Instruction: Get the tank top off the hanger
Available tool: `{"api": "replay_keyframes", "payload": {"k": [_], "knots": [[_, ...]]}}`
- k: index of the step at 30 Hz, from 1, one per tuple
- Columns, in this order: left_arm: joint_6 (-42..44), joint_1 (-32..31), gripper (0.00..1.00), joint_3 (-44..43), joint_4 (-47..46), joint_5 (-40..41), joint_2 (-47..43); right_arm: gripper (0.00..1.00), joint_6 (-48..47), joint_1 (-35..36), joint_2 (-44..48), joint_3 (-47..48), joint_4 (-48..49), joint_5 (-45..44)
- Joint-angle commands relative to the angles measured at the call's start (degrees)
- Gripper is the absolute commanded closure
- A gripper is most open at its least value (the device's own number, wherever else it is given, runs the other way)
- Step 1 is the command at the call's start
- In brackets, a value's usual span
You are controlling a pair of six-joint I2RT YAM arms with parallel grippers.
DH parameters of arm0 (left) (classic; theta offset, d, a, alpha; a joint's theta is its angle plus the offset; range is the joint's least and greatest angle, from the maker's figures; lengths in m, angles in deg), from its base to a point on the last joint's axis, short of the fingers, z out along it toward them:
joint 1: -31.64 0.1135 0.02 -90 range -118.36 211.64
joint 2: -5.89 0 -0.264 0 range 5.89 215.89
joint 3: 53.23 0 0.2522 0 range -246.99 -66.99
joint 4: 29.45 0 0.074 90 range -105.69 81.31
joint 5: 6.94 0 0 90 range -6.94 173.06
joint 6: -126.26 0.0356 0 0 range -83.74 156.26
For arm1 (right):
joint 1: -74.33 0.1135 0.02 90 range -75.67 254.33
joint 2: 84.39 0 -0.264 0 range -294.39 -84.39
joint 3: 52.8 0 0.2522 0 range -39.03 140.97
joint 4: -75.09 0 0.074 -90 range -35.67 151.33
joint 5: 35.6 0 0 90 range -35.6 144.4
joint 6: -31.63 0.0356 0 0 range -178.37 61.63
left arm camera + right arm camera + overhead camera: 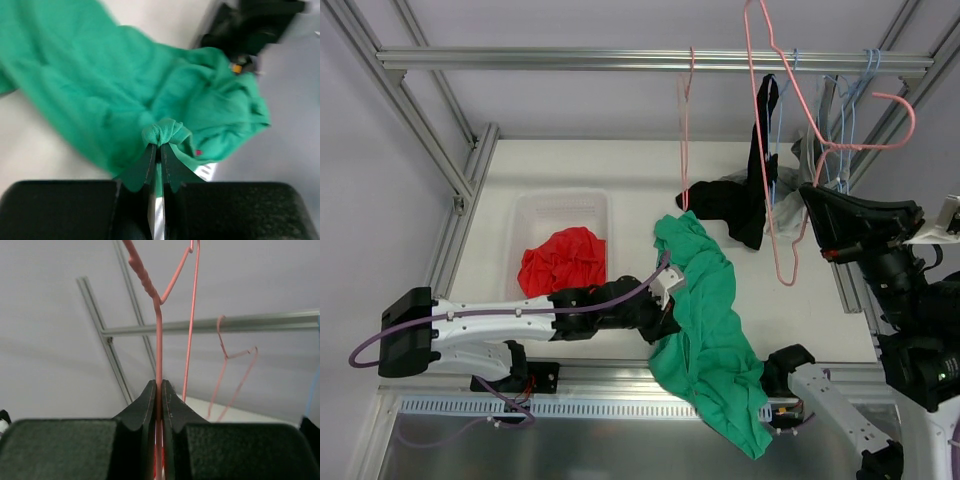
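Note:
The green tank top (705,340) lies crumpled across the table's front edge, its lower end hanging over the edge. My left gripper (670,290) is shut on a bunched fold of the tank top (150,90), and the cloth puffs out just past the left gripper's (159,146) tips. The pink wire hanger (782,200) hangs in the air at the right, above the table, with no green cloth on it. My right gripper (810,192) is shut on the hanger's thin wire (159,335), which runs straight up out of the right gripper (158,385).
A clear bin (560,196) at the left holds a red garment (563,262). A black garment (745,200) hangs from the overhead rail (570,60), touching the table. Another pink hanger (686,100) and blue hangers (850,100) hang from the same rail.

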Motion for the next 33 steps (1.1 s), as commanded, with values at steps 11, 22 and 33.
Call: {"api": "replay_keyframes", "payload": {"k": [11,22,33], "knots": [[3.09,0.10,0.90,-10.96,6.22,17.58,-1.93,1.00,-5.81,-0.29,-2.28,7.72,-41.83,-14.86],[3.89,0.10,0.01,-10.44,10.70,15.40,-7.54,1.00,-5.29,-0.12,-25.75,20.38,-32.53,-11.54],[3.36,0.10,0.01,-6.83,11.58,11.87,-10.02,1.00,-7.48,3.22,-48.86,36.46,-28.04,-18.57]]}}
